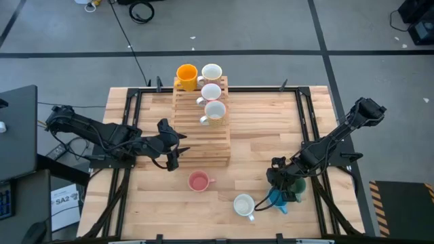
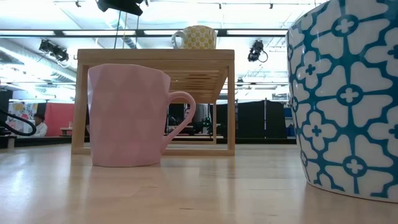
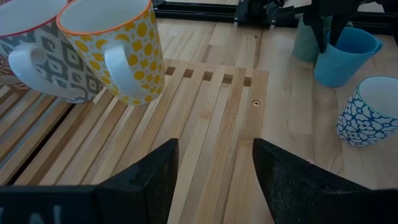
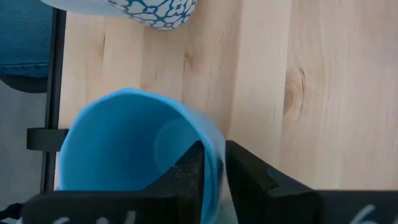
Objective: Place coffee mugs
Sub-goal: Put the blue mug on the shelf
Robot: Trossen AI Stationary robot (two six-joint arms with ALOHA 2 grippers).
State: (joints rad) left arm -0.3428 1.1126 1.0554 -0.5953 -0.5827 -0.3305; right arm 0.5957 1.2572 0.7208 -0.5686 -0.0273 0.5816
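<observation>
**On the table, right gripper pinched the blue mug's rim**

On the left side of the table, the left gripper hovered over the slatted wooden rack, its jaws wide apart and holding nothing. The overhead view showed three mugs on that rack and an orange mug beside its far end; the left wrist view revealed a yellow-dotted mug next to a grey-patterned one. The pink mug stood upright before the rack, empty. Further right sat a blue-and-white patterned mug, also empty. The right gripper had its jaws clamped on the wall of the blue mug, one finger inside, one outside; the mug held nothing.
</observation>
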